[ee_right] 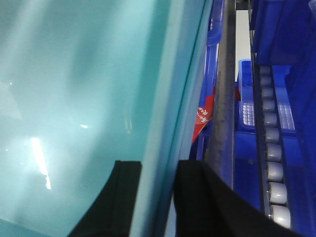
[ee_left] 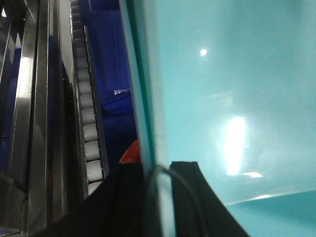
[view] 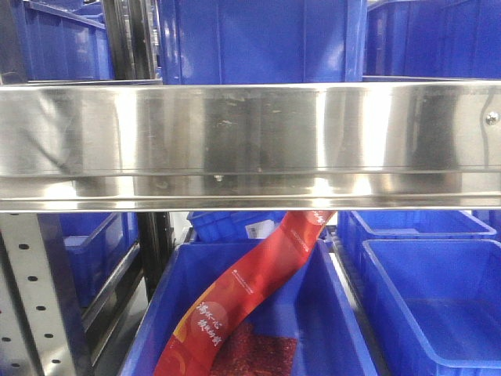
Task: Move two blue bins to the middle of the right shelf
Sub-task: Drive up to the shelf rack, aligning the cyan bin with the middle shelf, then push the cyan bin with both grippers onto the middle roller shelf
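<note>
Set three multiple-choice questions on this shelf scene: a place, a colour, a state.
1. Where is the red packet? A in a blue bin under the steel beam; B on the beam; C on the floor.
2. The rollers are: A yellow; B white; C green.
3. The left fingers: A spread in air; B astride a bin wall; C holding the packet.
A, it leans inside the bin; B, pale rollers in a row; B, a finger sits each side of the wall.

Blue bin sits level above the steel rail.
</note>
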`<state>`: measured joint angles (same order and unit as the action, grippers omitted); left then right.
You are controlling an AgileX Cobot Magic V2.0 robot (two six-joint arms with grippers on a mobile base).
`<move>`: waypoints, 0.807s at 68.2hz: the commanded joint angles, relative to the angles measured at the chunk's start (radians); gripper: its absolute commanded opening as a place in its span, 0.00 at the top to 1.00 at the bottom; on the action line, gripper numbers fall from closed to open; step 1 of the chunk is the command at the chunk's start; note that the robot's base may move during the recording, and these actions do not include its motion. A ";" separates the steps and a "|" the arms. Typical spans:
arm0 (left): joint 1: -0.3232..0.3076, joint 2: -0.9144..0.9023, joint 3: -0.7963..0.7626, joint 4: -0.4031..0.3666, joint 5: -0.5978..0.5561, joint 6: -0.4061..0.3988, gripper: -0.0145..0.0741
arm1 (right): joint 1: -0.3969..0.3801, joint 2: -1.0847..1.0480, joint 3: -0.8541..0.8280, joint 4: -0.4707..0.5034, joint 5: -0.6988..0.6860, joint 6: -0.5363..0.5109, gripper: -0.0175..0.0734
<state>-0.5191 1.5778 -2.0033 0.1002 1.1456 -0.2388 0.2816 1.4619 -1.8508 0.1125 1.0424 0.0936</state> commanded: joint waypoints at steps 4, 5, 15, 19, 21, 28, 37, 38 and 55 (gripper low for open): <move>0.001 -0.024 -0.016 -0.001 -0.065 0.010 0.96 | -0.001 -0.017 -0.016 -0.008 -0.086 -0.014 0.97; 0.001 -0.024 -0.016 -0.001 -0.065 0.010 0.96 | -0.001 -0.017 -0.016 -0.008 -0.086 -0.014 0.97; 0.001 -0.024 -0.016 -0.001 -0.065 0.010 0.96 | -0.001 -0.017 -0.016 -0.008 -0.086 -0.014 0.97; 0.001 -0.024 -0.016 -0.001 -0.065 0.010 0.96 | -0.001 -0.017 -0.016 -0.008 -0.086 -0.014 0.97; 0.001 -0.024 -0.016 -0.001 -0.065 0.010 0.96 | -0.001 -0.017 -0.016 -0.008 -0.086 -0.014 0.97; 0.001 -0.024 -0.016 -0.001 -0.065 0.010 0.96 | -0.001 -0.017 -0.016 -0.008 -0.086 -0.014 0.97; 0.001 -0.024 -0.016 -0.001 -0.065 0.010 0.96 | -0.001 -0.017 -0.016 -0.008 -0.086 -0.014 0.97; 0.001 -0.024 -0.016 -0.001 -0.065 0.010 0.96 | -0.001 -0.017 -0.016 -0.008 -0.086 -0.014 0.97; 0.001 -0.024 -0.016 -0.001 -0.065 0.010 0.96 | -0.001 -0.017 -0.016 -0.008 -0.086 -0.014 0.97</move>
<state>-0.5191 1.5778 -2.0033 0.1002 1.1456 -0.2388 0.2816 1.4619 -1.8508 0.1125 1.0424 0.0936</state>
